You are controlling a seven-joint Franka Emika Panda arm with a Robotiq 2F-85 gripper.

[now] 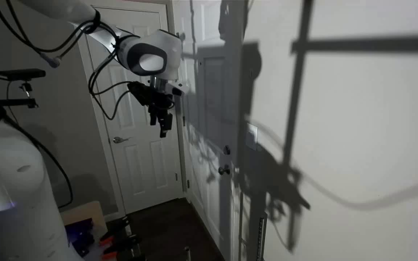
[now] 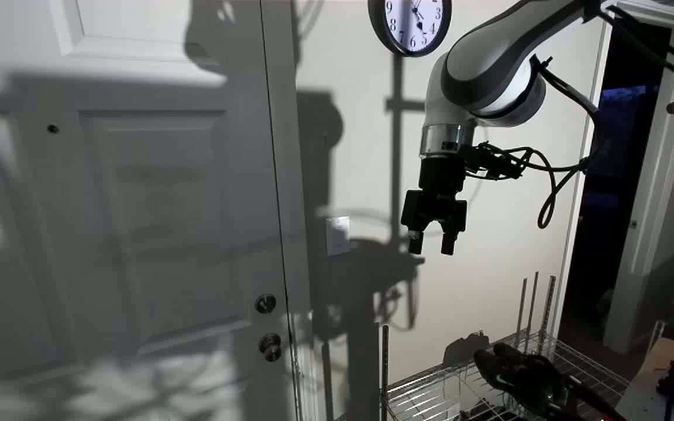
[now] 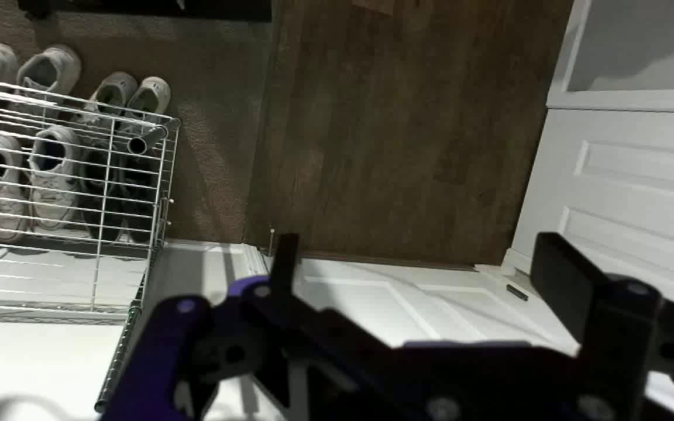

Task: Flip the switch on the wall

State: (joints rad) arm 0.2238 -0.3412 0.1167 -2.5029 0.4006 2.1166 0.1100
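Note:
The switch is a small pale plate on the off-white wall [image 1: 361,119], beside the door frame. The switch [image 1: 251,136] also shows in an exterior view [image 2: 337,235], partly in shadow; its lever position is too small to tell. The wall also shows in an exterior view [image 2: 506,251] and at the lower left of the wrist view [image 3: 27,362]. My gripper [image 1: 159,129] points down, apart from the wall and switch. In an exterior view the gripper [image 2: 431,248] is right of the switch. In the wrist view the gripper [image 3: 416,251] has its fingers wide apart, with nothing between them. The switch does not show there.
A white panelled door [image 2: 155,234] with a round knob [image 2: 270,347] and deadbolt adjoins the wall. A wire shelf [image 2: 425,397] with dark items stands below the arm. A clock [image 2: 413,23] hangs above. Another door [image 1: 140,152] is behind the arm. Shoes [image 3: 50,175] lie under the shelf.

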